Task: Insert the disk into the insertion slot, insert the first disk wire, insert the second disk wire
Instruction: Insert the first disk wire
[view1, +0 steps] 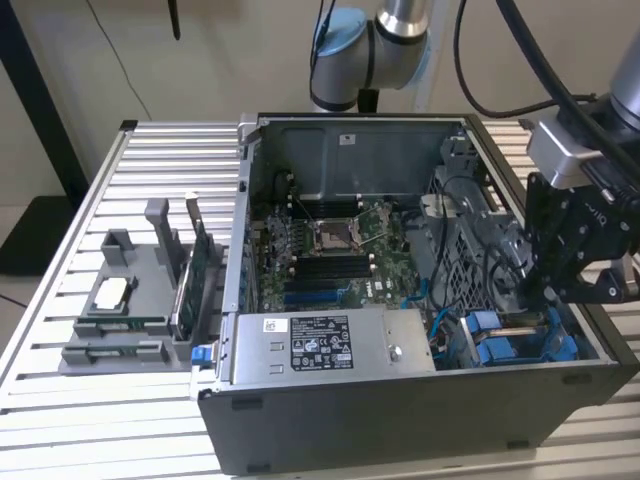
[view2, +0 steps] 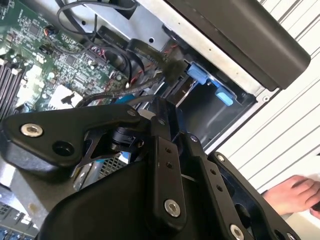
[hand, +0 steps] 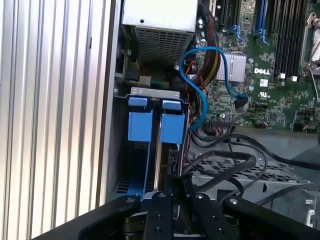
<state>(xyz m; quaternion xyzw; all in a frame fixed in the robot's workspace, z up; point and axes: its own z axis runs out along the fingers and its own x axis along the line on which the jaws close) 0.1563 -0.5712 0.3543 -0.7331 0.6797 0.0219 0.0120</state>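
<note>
The black gripper (hand: 177, 189) dips into the corner bay of the computer case (view1: 400, 420), at the disk (hand: 160, 145). The disk stands on edge there, its long axis running away towards its blue tabs. Whether the gripper clamps it, I cannot tell.

You see the disk (hand: 172, 129) framed in bright blue, the cable (hand: 200, 85) in lighter blue and the motherboard (hand: 270, 75) in green. The table (hand: 50, 100) is silver with parallel ribs, and the power supply (view1: 330, 345) is grey with a black-and-white label.
</note>
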